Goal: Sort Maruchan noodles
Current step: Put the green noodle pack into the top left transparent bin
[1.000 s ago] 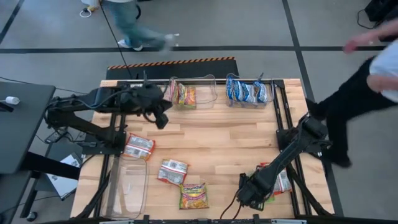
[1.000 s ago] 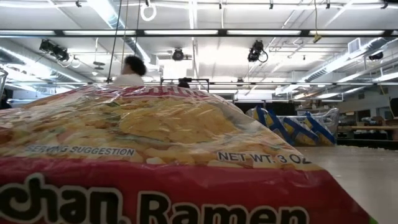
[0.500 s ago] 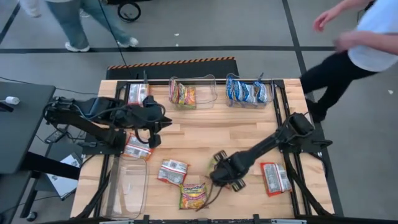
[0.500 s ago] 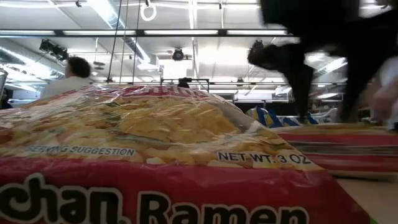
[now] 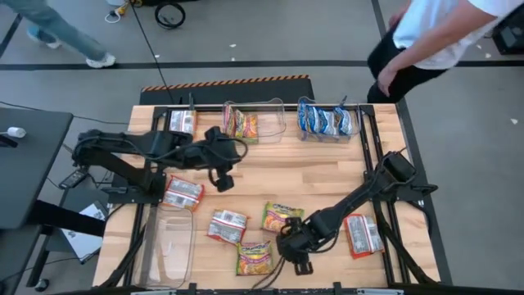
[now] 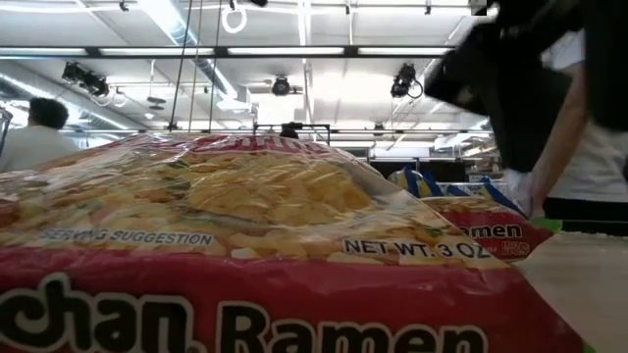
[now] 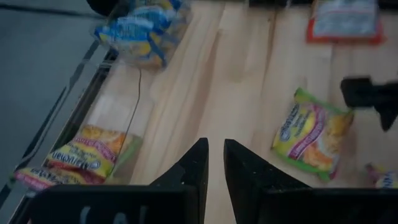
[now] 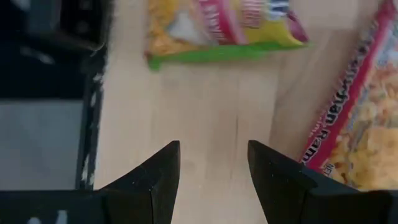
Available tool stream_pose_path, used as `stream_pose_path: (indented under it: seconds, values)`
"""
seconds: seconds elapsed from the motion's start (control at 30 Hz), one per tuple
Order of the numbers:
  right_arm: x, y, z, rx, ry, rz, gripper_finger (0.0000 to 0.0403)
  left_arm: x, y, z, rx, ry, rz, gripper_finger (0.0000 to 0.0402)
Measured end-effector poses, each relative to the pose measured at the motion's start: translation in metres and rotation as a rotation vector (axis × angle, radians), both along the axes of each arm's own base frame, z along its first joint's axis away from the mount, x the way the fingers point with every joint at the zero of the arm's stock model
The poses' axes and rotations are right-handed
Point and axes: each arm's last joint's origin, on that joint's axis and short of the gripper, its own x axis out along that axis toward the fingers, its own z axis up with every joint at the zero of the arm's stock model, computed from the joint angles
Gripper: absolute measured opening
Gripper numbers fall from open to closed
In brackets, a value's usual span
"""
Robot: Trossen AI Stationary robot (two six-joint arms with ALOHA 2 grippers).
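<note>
1. Overhead, the high view shows the whole table (image 5: 327, 188): the left gripper (image 5: 221, 182) hangs over the middle-left of the wood, and the right gripper (image 5: 300, 264) sits low near the front edge.
2. The high view shows the sorted packets: yellow-green packets in a clear tub (image 5: 255, 123) at the back, and blue-and-white packets (image 5: 324, 120) in a second tub (image 5: 354, 124) beside it.
3. Loose on the wood are a yellow-green packet (image 5: 282, 216), a front yellow-green packet (image 5: 255, 257), three red-orange packets (image 5: 227, 225) (image 5: 182, 193) on the left and one more red-orange packet (image 5: 361, 234) on the right.
4. An empty clear tub (image 5: 168, 244) lies at the front left.
5. The low view is nearly filled by one packet (image 6: 226, 265) lying close to the lens; a person (image 6: 579, 127) stands behind.
6. Readable on that packet: "SERVING SUGGESTION", "NET WT. 3 OZ", "chan" and "Ramen".
7. The left wrist view shows its fingers (image 7: 194, 167) almost together with a narrow gap, holding nothing, above bare wood.
8. The right wrist view shows its fingers (image 8: 158, 171) spread wide, empty, between a yellow-green packet (image 8: 224, 28) and a red-edged packet (image 8: 354, 124) reading "Ram".
</note>
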Motion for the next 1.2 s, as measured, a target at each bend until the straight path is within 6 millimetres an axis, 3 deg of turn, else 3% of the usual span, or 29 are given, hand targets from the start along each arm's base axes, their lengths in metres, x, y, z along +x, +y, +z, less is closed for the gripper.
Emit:
stream_pose_path:
  seconds: [0.13,0.27,0.37,0.47,0.7,0.83,1.03,1.2]
  values:
    - [-0.010,-0.015,-0.016,-0.079,0.109,-0.057,0.0194,0.013,0.000,-0.012,0.003,0.042,0.011,0.0057]
    - [-0.021,-0.041,-0.019,-0.345,0.218,-0.063,0.0194,0.030,-0.001,-0.028,-0.036,0.072,0.023,0.0061]
    - [-0.024,-0.064,-0.013,-0.527,0.282,-0.114,0.0194,0.043,-0.003,-0.043,-0.055,0.115,0.033,0.0074]
    - [-0.026,-0.073,0.005,-0.541,0.292,-0.146,0.0194,0.056,-0.003,-0.059,-0.085,0.147,0.077,0.0098]
    - [-0.056,-0.056,0.050,-0.428,0.156,-0.248,0.0194,0.087,0.001,-0.104,-0.290,0.204,0.236,0.0175]
    - [-0.078,-0.043,0.075,-0.355,0.053,-0.344,0.0194,0.100,-0.014,-0.128,-0.417,0.226,0.315,0.0210]
    - [-0.102,-0.030,0.097,-0.269,-0.052,-0.468,0.0194,0.112,-0.043,-0.166,-0.516,0.297,0.375,0.0218]
    - [-0.108,-0.025,0.100,-0.245,-0.066,-0.498,0.0194,0.124,-0.060,-0.188,-0.582,0.286,0.374,0.0216]
